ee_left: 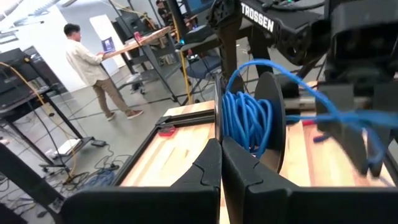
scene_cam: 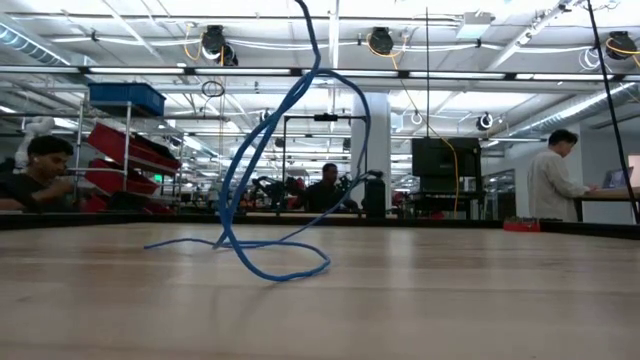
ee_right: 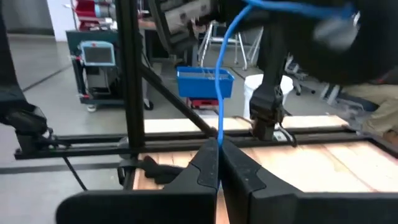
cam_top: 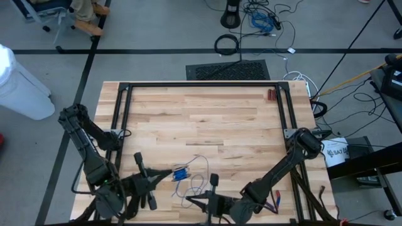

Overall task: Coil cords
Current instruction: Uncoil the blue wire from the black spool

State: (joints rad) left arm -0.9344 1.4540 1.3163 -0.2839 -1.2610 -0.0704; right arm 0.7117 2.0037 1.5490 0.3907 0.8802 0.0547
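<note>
both grippers are clamped shut near the table's front edge, left gripper on the rim of the blue coil's spool, right gripper pinching the loose strand, so watch that pulling too hard does not unravel finished turns.

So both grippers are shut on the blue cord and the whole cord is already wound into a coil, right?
Not quite. Left gripper is shut on the spool's rim, right gripper on the blue cord, and only part is coiled; the low view shows loose loops trailing on the table.
</note>
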